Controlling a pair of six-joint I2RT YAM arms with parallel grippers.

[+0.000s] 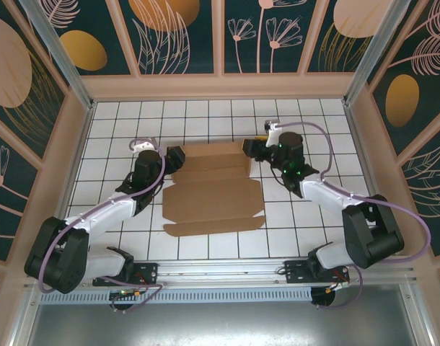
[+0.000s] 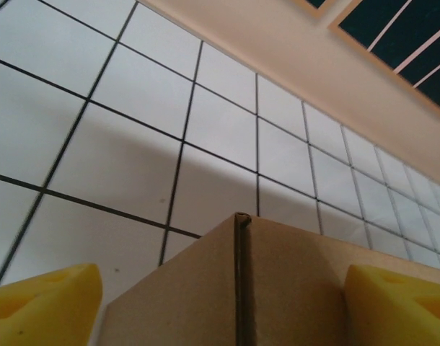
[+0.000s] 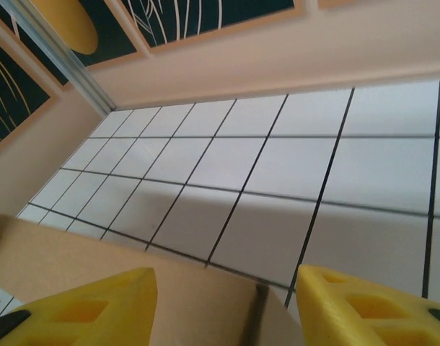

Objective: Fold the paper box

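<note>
Paper box (image 1: 214, 198): we see a brown cardboard sheet lying mid-table (image 1: 205, 115) between the two arms. Its wide panels are flat on the near side, and a narrower strip at the far side lies between the two grippers.
Left arm (image 1: 112, 209): it stretches from its base at the near left, up and to the right, with the wrist level with the far strip's left end.
Right arm (image 1: 328, 194): it rises from the near right base, bends at the elbow and reaches far and left to the strip's right end.
Left gripper (image 1: 175, 157): the jaws are spread wide. In its wrist view a cardboard panel with a vertical crease stands between the yellow fingers (image 2: 54, 303), and we cannot tell if either finger touches it.
Right gripper (image 1: 250, 149): the jaws are apart. In its wrist view the cardboard passes under the left-hand finger (image 3: 90, 310), and white tile shows between the card and the other finger.
Cut off: both wrist views crop the fingers at the bottom edge, and each takes in only part of the cardboard.
Hard to make out: from above, the dark gripper bodies cover the strip's ends, so we cannot say how far it is raised.
</note>
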